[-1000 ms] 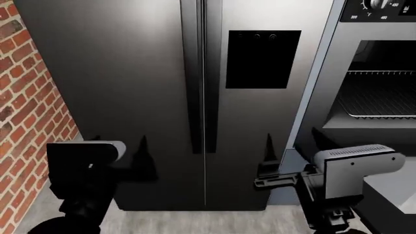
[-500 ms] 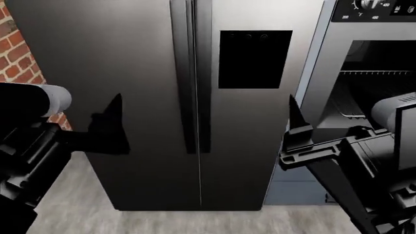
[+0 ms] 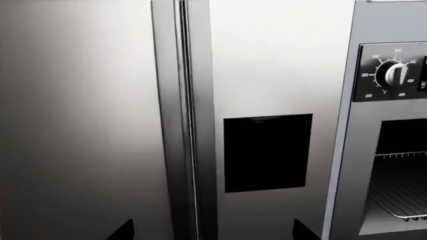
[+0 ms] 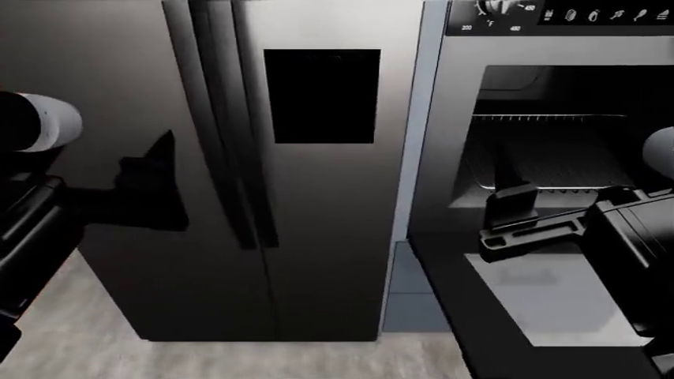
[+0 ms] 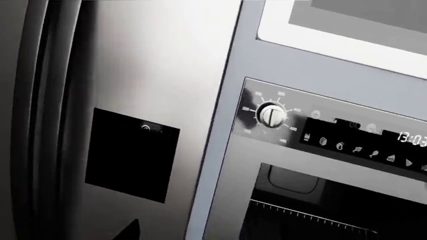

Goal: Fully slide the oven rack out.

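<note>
The oven rack (image 4: 558, 158), a silvery wire grid, lies inside the open oven cavity at the right of the head view. It also shows in the left wrist view (image 3: 403, 190) and, as a thin wire edge, in the right wrist view (image 5: 310, 219). My right gripper (image 4: 516, 209) hangs in front of the cavity's lower left corner, apart from the rack, open and empty. My left gripper (image 4: 153, 185) is open and empty in front of the fridge's left door, far from the oven. Its fingertips (image 3: 123, 231) stand wide apart.
A tall steel two-door fridge (image 4: 211, 118) with a black dispenser panel (image 4: 321, 95) fills the left and middle. The pale grey oven door (image 4: 548, 296) lies folded down below the cavity. The oven's control panel with a knob (image 5: 271, 115) sits above it. Grey floor (image 4: 63, 347) lies below.
The view has shifted right, so the oven cavity and rack show more fully. My right gripper now stands before the oven opening instead of the fridge. The left gripper stays before the fridge.
</note>
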`<state>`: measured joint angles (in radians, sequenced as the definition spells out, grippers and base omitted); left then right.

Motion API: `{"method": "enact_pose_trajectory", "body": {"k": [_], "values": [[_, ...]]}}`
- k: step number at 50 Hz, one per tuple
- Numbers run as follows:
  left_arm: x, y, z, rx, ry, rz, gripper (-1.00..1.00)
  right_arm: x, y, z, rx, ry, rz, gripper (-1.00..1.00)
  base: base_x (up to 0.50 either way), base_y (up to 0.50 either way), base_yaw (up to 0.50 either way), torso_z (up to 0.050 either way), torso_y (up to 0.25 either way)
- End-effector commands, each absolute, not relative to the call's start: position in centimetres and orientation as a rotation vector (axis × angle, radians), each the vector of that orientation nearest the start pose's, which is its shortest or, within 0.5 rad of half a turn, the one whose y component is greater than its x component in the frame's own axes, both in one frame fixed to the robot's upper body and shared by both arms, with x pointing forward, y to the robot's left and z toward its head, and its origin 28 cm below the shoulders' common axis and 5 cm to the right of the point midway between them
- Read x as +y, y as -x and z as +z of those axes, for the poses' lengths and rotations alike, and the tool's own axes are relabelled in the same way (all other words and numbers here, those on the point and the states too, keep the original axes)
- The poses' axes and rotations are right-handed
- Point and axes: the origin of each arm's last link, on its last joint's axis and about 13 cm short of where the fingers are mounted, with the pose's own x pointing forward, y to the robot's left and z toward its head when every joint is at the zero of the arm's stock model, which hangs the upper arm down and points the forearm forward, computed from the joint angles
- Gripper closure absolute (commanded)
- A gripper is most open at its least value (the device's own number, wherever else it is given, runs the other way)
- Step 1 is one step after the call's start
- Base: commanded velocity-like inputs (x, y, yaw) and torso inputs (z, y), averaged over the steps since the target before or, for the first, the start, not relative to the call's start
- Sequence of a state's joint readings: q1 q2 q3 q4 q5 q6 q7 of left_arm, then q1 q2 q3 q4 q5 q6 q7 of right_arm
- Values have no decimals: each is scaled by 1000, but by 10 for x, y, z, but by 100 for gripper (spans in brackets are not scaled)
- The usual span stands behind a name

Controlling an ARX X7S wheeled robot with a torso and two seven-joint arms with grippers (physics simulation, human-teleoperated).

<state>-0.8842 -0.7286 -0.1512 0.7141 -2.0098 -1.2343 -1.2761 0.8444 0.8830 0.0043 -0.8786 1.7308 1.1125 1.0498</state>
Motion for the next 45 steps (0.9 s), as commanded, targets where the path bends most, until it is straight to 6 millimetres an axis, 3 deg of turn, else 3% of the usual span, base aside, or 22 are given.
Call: {"method": "enact_pose_trajectory", "body": {"k": [1, 45], "values": [[250, -168, 286, -30, -42, -84, -100, -147, -166, 275, -112, 250, 76, -100, 0, -500, 0, 0, 0], [250, -172, 275, -4, -42, -100, -100, -146, -177, 274, -64, 230, 82, -100, 0, -500, 0, 0, 0]]}}
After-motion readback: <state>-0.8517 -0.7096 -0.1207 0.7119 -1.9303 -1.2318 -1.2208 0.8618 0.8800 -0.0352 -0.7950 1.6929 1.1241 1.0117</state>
